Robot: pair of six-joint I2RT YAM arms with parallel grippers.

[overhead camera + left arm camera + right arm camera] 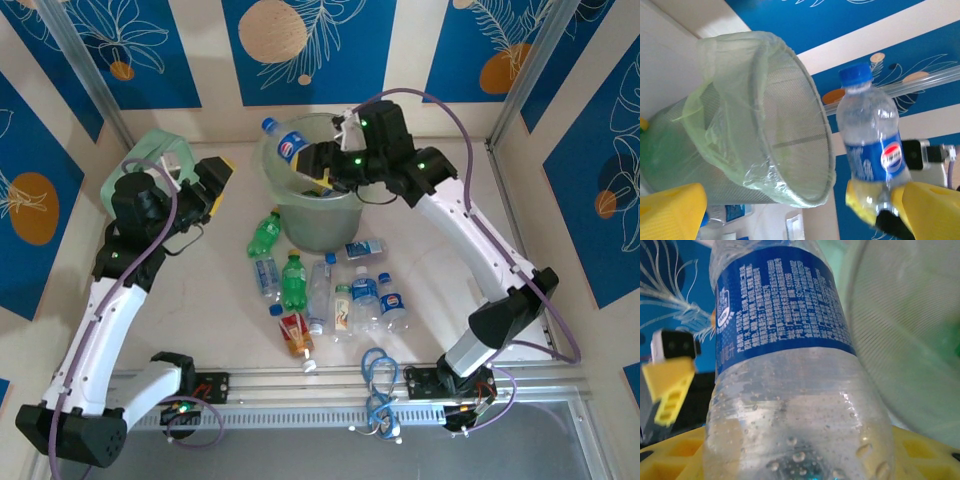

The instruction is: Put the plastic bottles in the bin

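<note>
The held bottle [287, 146] is clear plastic with a blue cap and a dark blue label carrying a round red, white and blue logo. Droplets cling inside its lower part. It sits in the upper middle of the overhead frame, tilted with its cap toward the upper left, above the rim of the bin [300, 228]. The bin is a round mesh basket with a thin pale green liner folded over its edge.

The right arm reaches in from the lower right of the frame. The right gripper [322, 168] is clamped around the bottle's lower part, its yellow fingers pressed against both sides.

The left arm bends up the left side. The left gripper [218, 185] has its yellow fingers [670, 212] spread wide with nothing between them, apart from the bin.

Other bottles [293, 282], clear and green, lie on the table [200, 310] below the bin.

The held bottle's base is hidden behind the fingers, its cap is cut off in the right wrist view, and the bin's inside is hard to make out.
</note>
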